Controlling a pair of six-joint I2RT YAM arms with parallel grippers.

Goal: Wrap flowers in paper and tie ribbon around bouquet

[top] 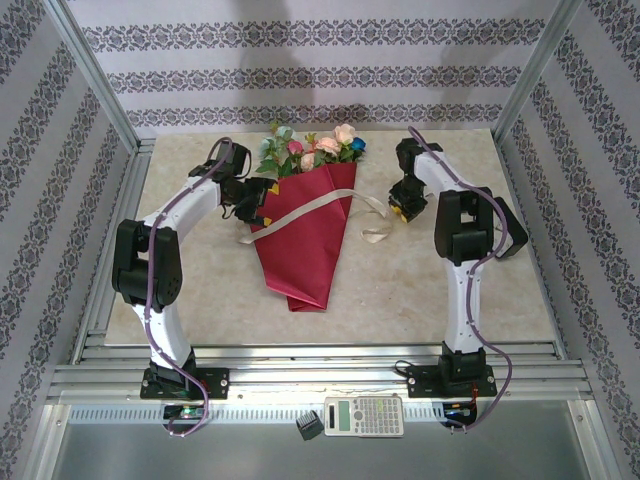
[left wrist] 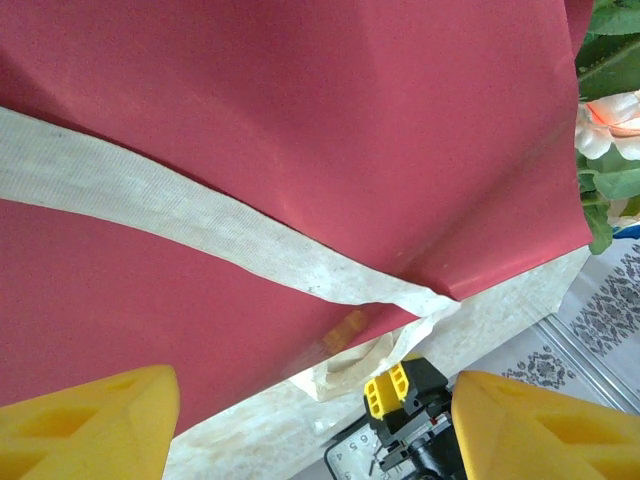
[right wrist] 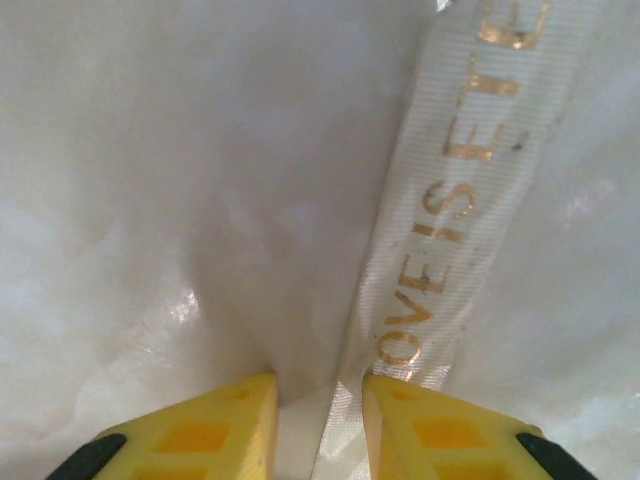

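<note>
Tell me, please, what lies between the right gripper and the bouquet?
The ribbon lies there: it runs off the bouquet and loops on the table toward the right gripper. The top view shows this.

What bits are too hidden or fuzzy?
- Stems of the flowers: top view, inside the red paper.
- Words on the ribbon: right wrist view, top edge cuts them off.
- Whether the right gripper pinches the ribbon: right wrist view, bottom edge cuts it off.
- Keys of the calculator: top view, too small.
</note>
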